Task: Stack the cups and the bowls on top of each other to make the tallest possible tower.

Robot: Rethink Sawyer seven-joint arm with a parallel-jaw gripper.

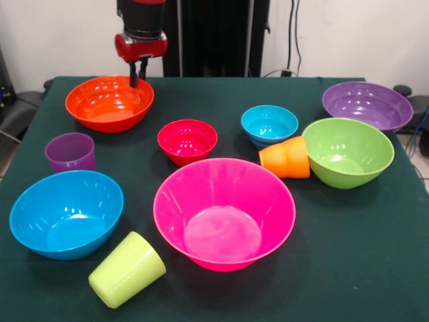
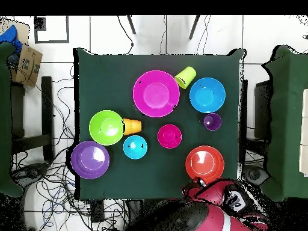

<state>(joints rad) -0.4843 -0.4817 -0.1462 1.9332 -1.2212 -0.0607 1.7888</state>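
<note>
Seven bowls and three cups are spread singly over the green table; no tower is formed. The gripper is held upright over the orange bowl's far rim, fingers nearly closed, the rim grasped.

A table covered in dark green cloth is seen against a plain white wall. Black cables are hung down that wall. A white tiled floor strewn with tangled cables is shown around the table, and a cardboard box is placed at one side.
</note>
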